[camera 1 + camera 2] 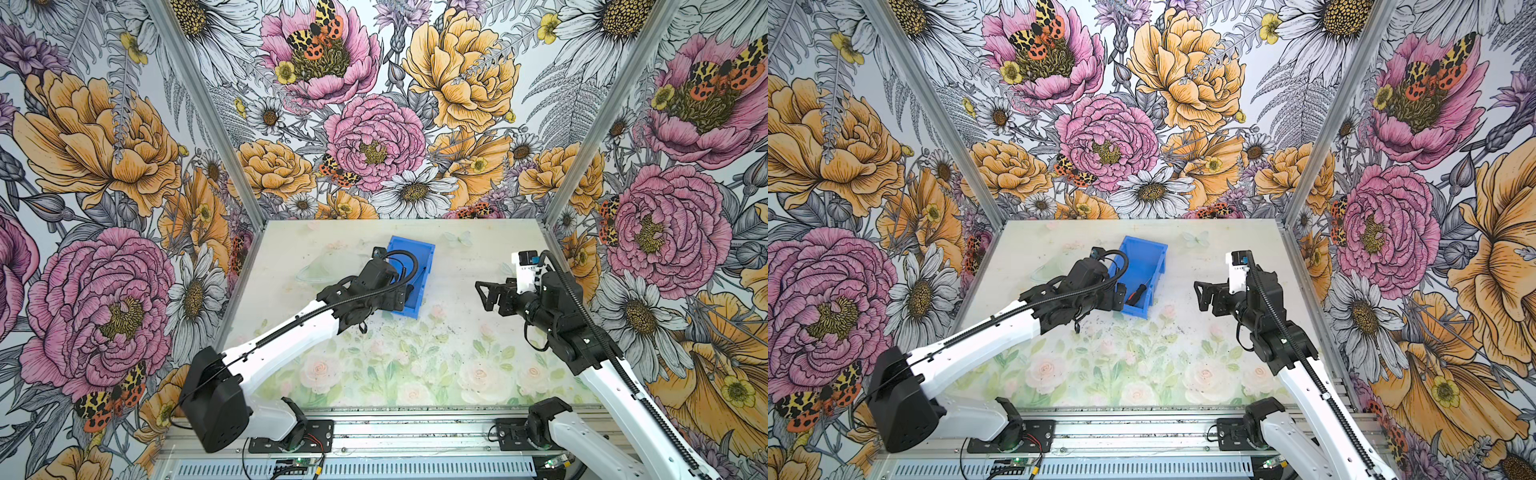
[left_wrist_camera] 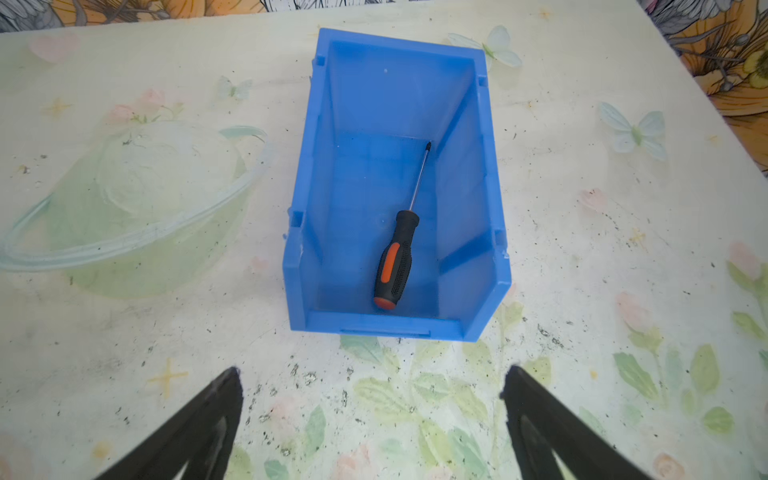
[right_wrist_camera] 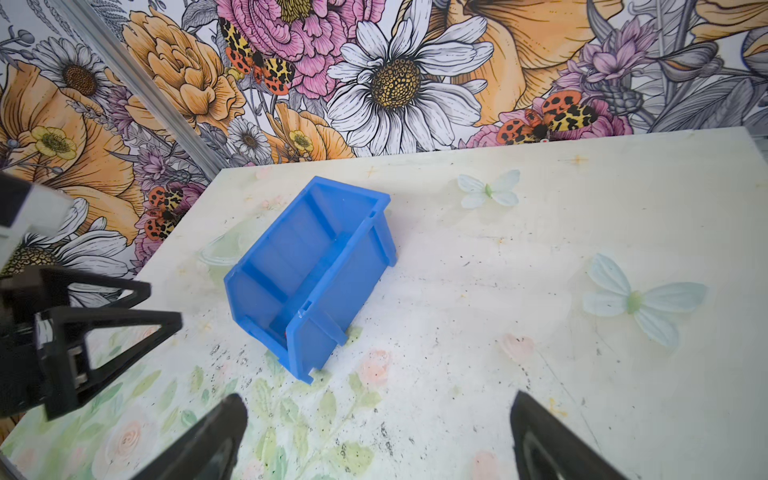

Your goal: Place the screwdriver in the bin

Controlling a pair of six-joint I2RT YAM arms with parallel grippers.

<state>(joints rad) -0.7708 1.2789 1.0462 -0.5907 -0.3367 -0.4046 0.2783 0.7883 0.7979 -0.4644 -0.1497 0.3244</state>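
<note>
In a top view the screwdriver [image 1: 1137,294] lies inside the bin [image 1: 1142,255], the left wrist view shows the left gripper [image 2: 374,370] open and empty at its near end, and the right wrist view shows the right gripper [image 3: 378,397] open, so I judge only a careful retreat is needed.

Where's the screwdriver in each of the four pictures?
In a top view: the screwdriver shows only its thin shaft, inside the blue bin.
In a top view: its black-and-orange handle shows, at the bin's near end.
Left wrist view: whole, centre, on the bin's floor.
Right wrist view: just an orange speck inside the bin.
Shared landmark: the blue bin.
</note>
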